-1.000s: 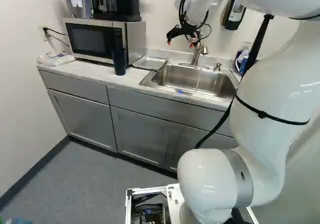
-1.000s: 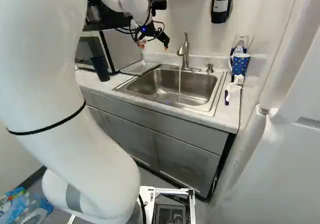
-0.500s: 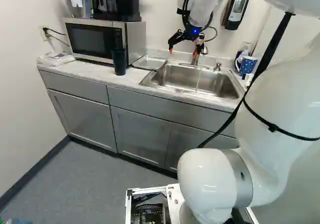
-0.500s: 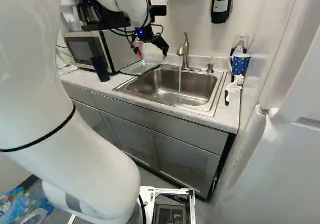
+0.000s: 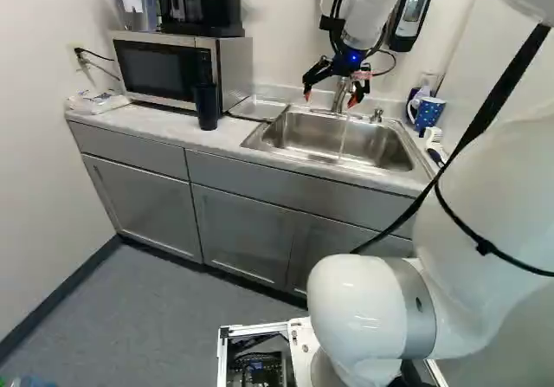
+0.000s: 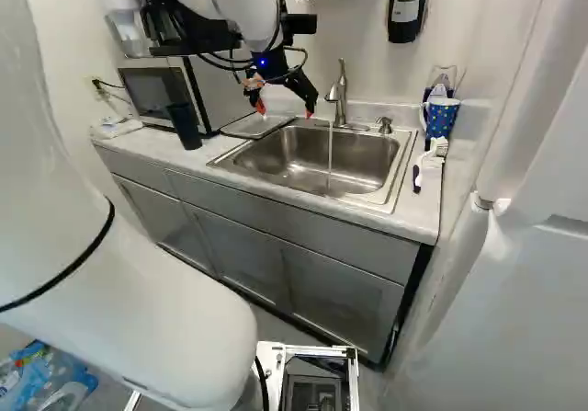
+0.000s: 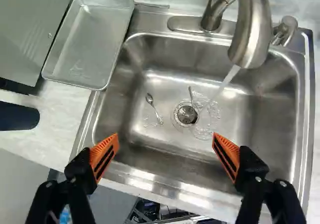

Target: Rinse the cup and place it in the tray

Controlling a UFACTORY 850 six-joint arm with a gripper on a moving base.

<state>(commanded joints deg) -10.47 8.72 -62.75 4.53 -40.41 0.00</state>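
As water (image 7: 230,78) streams into the rounded steel sink (image 7: 160,53), the hand (image 5: 330,99) hangs splayed.

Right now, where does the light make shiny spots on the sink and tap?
In the wrist view, white glare streaks the sink along its rim and floor, and the tap gleams; in the right base view, shine shows inside the sink.

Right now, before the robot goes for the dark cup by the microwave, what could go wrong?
The open gripper might knock over the dark cup, since it stands upright close beside the microwave, with little room to spare. The faucet is running, so water could splash the gripper if it dips near the stream. A thin utensil lies with one end at the drain and might slip in.
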